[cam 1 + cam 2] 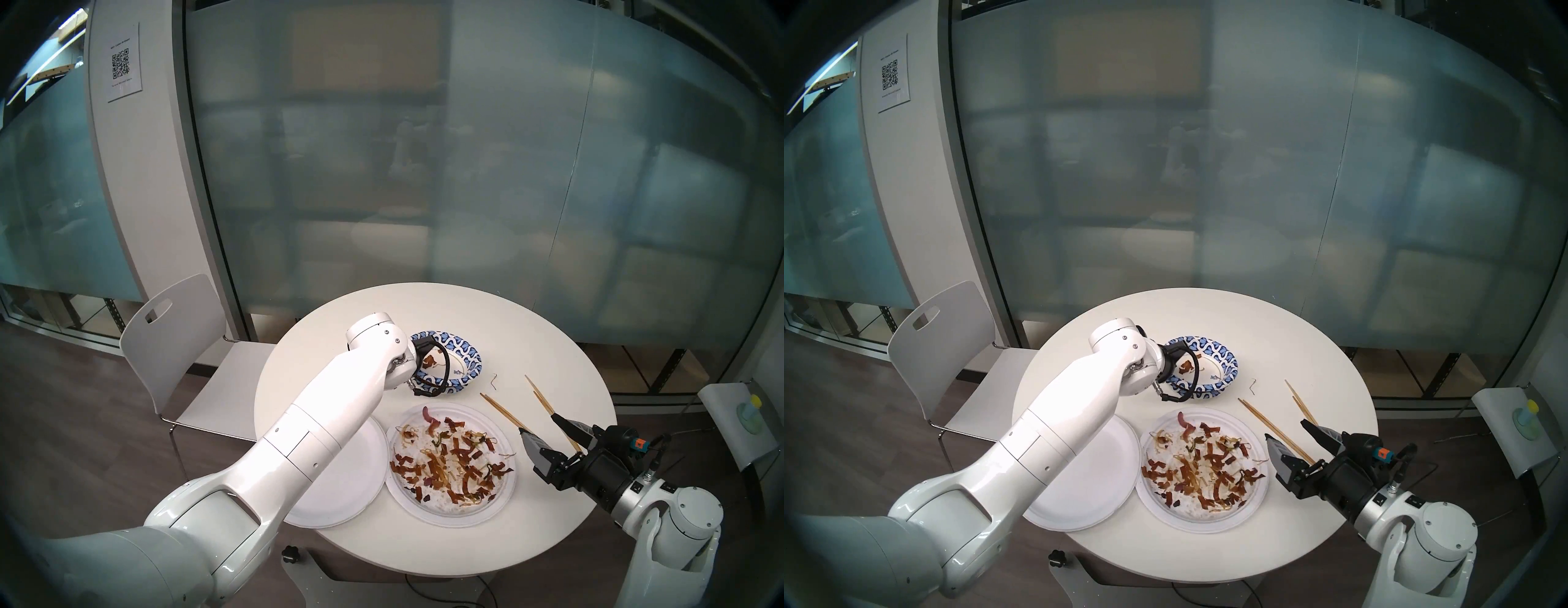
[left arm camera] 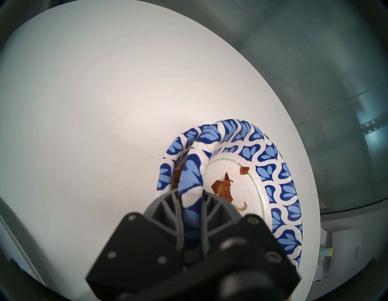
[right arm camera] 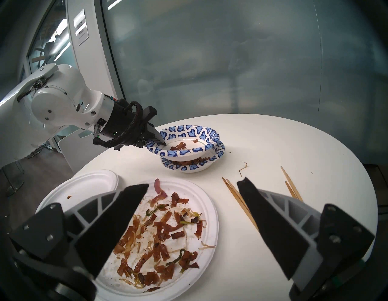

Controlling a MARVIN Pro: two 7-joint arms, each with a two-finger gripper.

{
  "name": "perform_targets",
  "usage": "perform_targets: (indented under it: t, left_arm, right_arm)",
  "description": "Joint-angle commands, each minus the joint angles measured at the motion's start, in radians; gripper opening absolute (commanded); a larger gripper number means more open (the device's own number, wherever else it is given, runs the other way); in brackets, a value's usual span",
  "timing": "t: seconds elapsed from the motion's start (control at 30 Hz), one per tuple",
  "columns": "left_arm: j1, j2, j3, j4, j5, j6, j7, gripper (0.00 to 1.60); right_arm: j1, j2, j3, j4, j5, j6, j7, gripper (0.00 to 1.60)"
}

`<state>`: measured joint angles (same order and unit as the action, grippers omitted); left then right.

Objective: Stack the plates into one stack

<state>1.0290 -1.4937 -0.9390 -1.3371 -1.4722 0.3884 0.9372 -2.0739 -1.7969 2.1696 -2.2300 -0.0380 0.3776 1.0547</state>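
On the round white table four paper dishes are laid out, judged light, thin and easily bent, so each is best taken by its rim. Largest are two plain white plates with pressed, ridged rims: the empty plate lies at the near left edge, partly under the left arm, and the soiled plate just beside it carries brown noodle scraps and sprouts, likely greasy and liable to spill if tipped. Smaller and deeper are two blue-patterned bowls: the lower bowl rests on the table with food in it, and the upper bowl is held tilted over it, its far edge seemingly resting in the lower one. The left gripper is clamped on the upper bowl's rim, which is creased by the pinch. The right gripper hangs wide apart and empty to the right of the soiled plate. Thin wooden chopsticks lie to the right.
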Motion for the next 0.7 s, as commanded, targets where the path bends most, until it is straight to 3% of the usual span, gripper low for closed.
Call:
perform_targets:
  t: [0.0,0.67]
  left_arm:
    - [-0.055,-0.034,-0.002,0.015,0.009,-0.010,-0.024,0.00]
    - [-0.070,-0.050,0.016,0.093,0.038,-0.012,-0.046,0.04]
  right_arm:
    - [0.004,0.002,-0.002,-0.017,0.006,-0.001,-0.002,1.60]
    - [0.004,0.002,-0.003,-0.018,0.006,-0.001,-0.003,1.60]
